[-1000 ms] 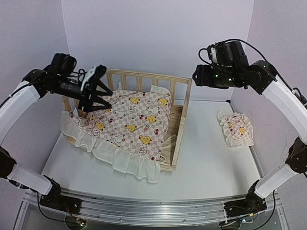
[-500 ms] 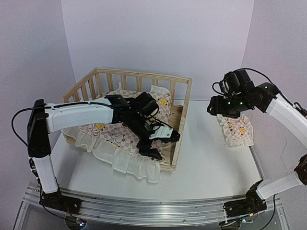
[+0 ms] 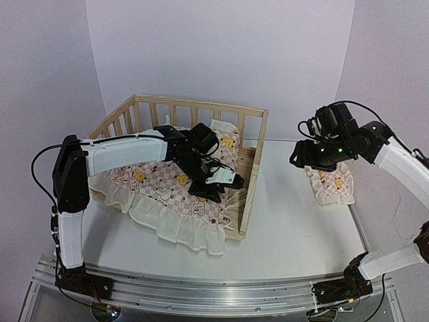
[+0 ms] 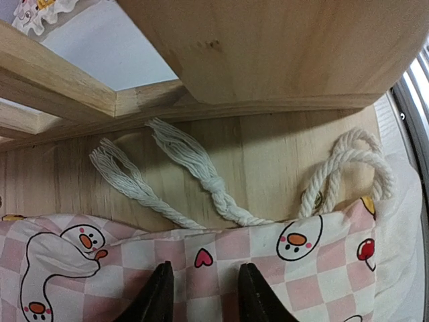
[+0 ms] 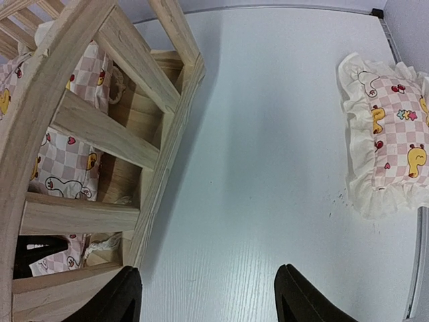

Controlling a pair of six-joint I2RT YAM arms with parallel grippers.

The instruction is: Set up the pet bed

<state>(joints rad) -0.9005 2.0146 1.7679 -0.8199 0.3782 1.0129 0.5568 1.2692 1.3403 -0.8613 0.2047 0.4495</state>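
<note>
Broadly, the pet bed (image 3: 201, 104) was set left of middle on the white table (image 3: 295, 221). A duck-checkered cushion (image 3: 167, 188) was laid in it, its frill spilled over the near edge. Pale walls (image 3: 221, 54) were seen around. Over bare tabletop between the bed and a small pillow (image 3: 330, 181), the right gripper (image 5: 208, 295) was held wide apart, empty. The left gripper (image 4: 204, 282) was set at the cushion's edge, its fingers narrowly parted; a grasp could not be told.
</note>
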